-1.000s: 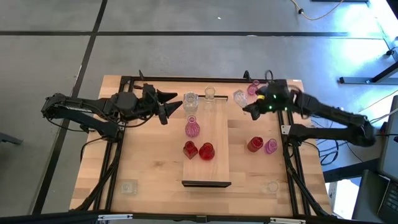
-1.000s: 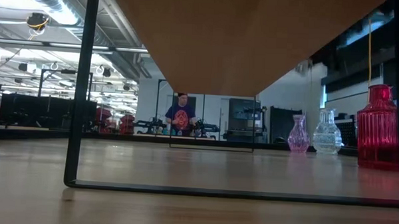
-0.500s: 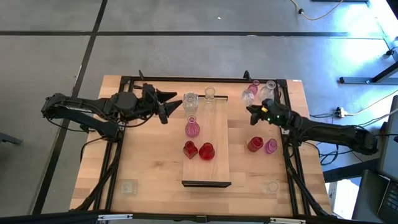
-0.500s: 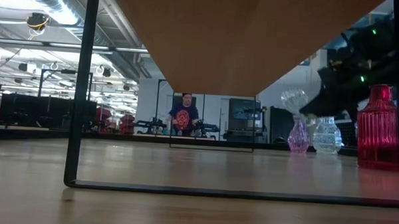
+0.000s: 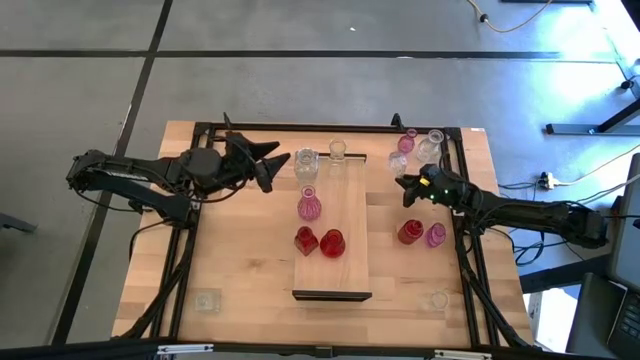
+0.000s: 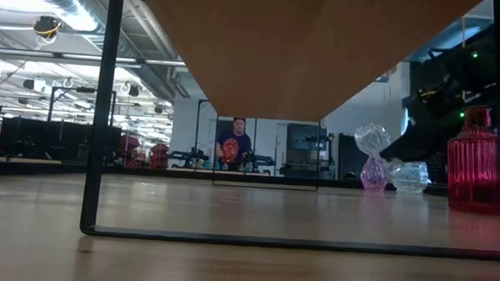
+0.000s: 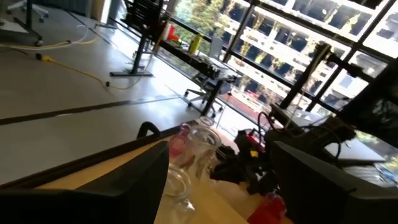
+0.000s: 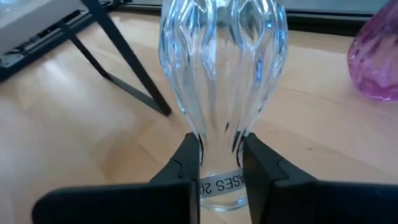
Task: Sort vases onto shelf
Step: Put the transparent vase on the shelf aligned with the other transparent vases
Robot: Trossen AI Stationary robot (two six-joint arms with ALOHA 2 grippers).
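While the high view only shows the right gripper [image 5: 403, 186] at centre right near a faint clear vase [image 5: 398, 161], the right wrist view shows its fingers [image 8: 186, 163] clamped on that vase's narrow neck. Low view: vase tilted, off the table. Left gripper [image 5: 275, 166], upper centre-left, jaws wide and empty, beside the shelf [image 5: 345, 245] at frame centre.

Right gripper [image 5: 404, 184] with clear vase [image 5: 398, 163], now lowered toward the table.
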